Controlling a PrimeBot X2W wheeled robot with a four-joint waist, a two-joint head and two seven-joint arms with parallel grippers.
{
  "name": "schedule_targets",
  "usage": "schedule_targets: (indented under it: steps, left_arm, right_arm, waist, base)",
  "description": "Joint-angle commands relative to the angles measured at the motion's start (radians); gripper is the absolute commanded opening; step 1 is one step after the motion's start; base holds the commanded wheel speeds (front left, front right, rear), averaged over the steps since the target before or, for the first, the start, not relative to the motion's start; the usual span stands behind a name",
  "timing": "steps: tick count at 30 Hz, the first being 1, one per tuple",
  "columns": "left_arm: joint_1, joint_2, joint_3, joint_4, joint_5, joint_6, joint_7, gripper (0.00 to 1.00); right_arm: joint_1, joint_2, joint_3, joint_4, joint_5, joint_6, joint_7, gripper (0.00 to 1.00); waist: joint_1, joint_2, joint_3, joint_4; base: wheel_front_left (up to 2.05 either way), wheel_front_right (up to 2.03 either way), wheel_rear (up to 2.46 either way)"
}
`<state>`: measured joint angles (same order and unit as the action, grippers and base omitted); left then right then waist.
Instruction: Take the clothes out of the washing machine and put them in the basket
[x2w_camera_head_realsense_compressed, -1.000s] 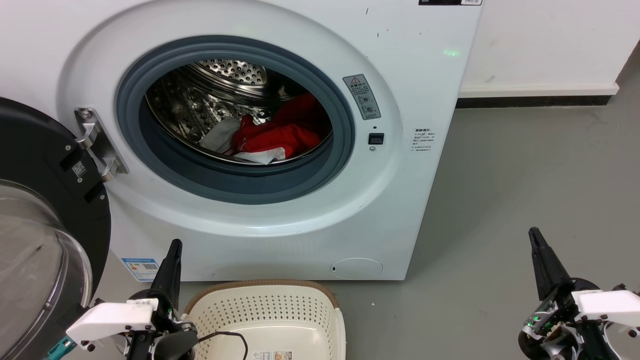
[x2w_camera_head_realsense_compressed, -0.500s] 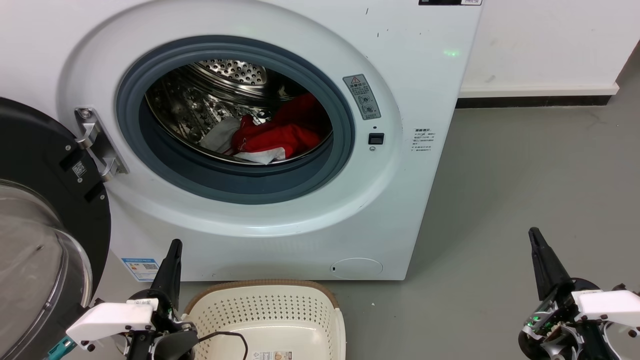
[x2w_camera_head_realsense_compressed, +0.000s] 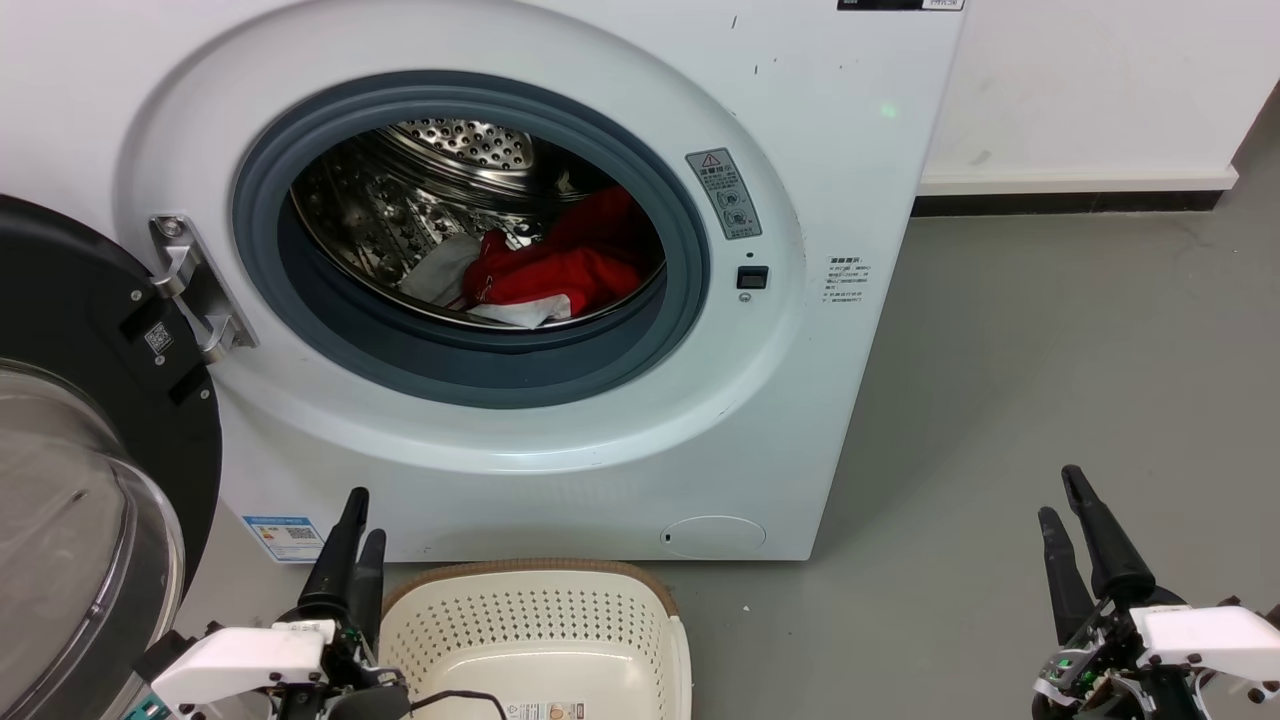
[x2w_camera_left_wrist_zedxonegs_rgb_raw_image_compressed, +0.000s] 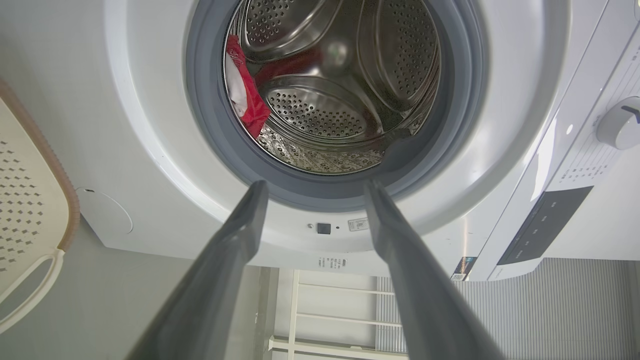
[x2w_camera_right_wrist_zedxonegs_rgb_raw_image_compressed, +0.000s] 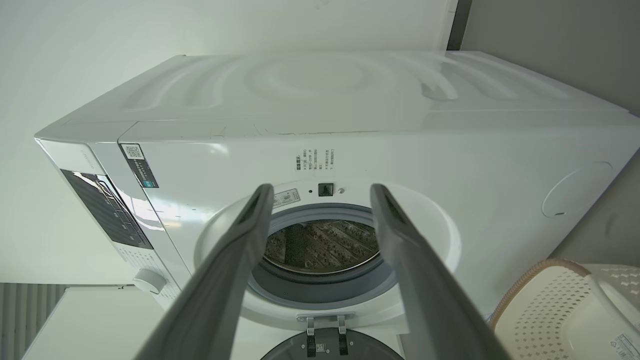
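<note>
Up ahead of my left gripper (x2w_camera_head_realsense_compressed: 362, 522), the clothes (x2w_camera_head_realsense_compressed: 565, 268) lie inside the washing machine (x2w_camera_head_realsense_compressed: 800, 420). The basket (x2w_camera_head_realsense_compressed: 530, 568) sits just right of that gripper, for a short drop. My right gripper (x2w_camera_head_realsense_compressed: 1060, 500) and the left both have fingers apart, empty, ready to reach.

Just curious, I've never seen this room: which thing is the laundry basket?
Find the big white front-loading washing machine. On the grey floor just in front of it, below the round porthole, sits a low cream laundry basket. Its perforated sides and brown woven rim set it apart.
</note>
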<state>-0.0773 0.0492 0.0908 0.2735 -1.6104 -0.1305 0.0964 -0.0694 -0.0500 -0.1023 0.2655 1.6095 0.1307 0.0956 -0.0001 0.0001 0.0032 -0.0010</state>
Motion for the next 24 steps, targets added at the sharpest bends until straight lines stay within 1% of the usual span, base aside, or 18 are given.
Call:
schedule_targets:
  steps: [1,5,9,24]
  left_arm:
    - [-0.022,0.001,-0.014,-0.025,0.011,0.0,-0.012,1.0]
    - [-0.025,0.007,-0.033,-0.037,0.033,0.0,-0.035,1.0]
    - [-0.03,0.013,-0.042,-0.052,0.091,0.0,-0.054,1.0]
    - [-0.039,0.011,-0.068,-0.098,0.426,0.0,-0.118,1.0]
  right_arm:
    - [-0.011,-0.001,0.008,-0.027,-0.013,0.0,-0.014,1.0]
    - [-0.002,-0.001,0.012,-0.036,-0.044,0.0,-0.034,1.0]
    - [0.002,-0.001,0.011,-0.046,-0.103,0.0,-0.053,1.0]
    - [0.015,-0.002,0.018,-0.107,-0.418,0.0,-0.116,1.0]
  waist:
    - [0.0001,-0.0001,0.0,-0.001]
    - [0.0001,-0.0001,0.0,-0.003]
    - [0.0001,-0.0001,0.0,-0.004]
    - [0.0001,-0.0001,0.004,-0.006]
  base:
    - [0.0,0.0,0.0]
    - [0.0,0.0,0.0]
    - [0.0,0.0,0.0]
    - [0.0,0.0,0.0]
